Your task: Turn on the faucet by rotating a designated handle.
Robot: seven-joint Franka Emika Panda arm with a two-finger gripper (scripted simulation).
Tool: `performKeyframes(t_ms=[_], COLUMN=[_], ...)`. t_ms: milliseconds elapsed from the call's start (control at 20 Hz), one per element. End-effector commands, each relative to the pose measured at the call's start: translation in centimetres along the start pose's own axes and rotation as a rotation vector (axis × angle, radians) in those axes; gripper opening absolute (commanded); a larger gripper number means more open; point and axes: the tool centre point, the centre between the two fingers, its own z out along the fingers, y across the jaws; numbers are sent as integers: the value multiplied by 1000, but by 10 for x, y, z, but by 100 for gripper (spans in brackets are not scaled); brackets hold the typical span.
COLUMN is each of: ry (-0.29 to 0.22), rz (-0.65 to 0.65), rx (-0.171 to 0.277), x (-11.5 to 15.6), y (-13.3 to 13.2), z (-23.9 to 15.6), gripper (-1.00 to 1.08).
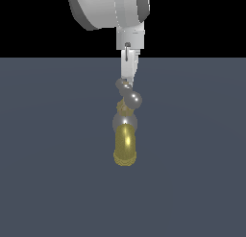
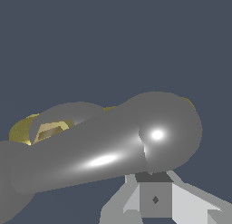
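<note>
The faucet stands in the middle of the exterior view, with its gold spout (image 1: 126, 145) toward the camera, a silver ball body (image 1: 125, 122) and a brass stem (image 1: 122, 106). The handle (image 1: 129, 93), a silver crossbar with bulb ends, lies on top, turned nearly end-on to the camera. My gripper (image 1: 126, 79) hangs straight down from above, its tip touching the crossbar's far bulb. The fingers look closed together and hold nothing. In the wrist view the handle (image 2: 99, 150) fills the picture, with the gripper (image 2: 154, 191) right against its big bulb end (image 2: 170, 128). The gold spout (image 2: 20, 130) peeks out behind.
The faucet stands on a plain dark blue-grey floor (image 1: 48, 183). The arm's white wrist (image 1: 110, 10) is above the faucet at the top of the exterior view.
</note>
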Motion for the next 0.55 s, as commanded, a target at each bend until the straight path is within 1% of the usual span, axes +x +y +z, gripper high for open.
performKeyframes(t_ms=[0, 450, 500], ry=[22, 34, 34], rz=[-68, -100, -100], rx=[7, 8, 8], x=[54, 105, 105], y=[-15, -43, -43], z=[-3, -6, -6], gripper=[-100, -100, -100])
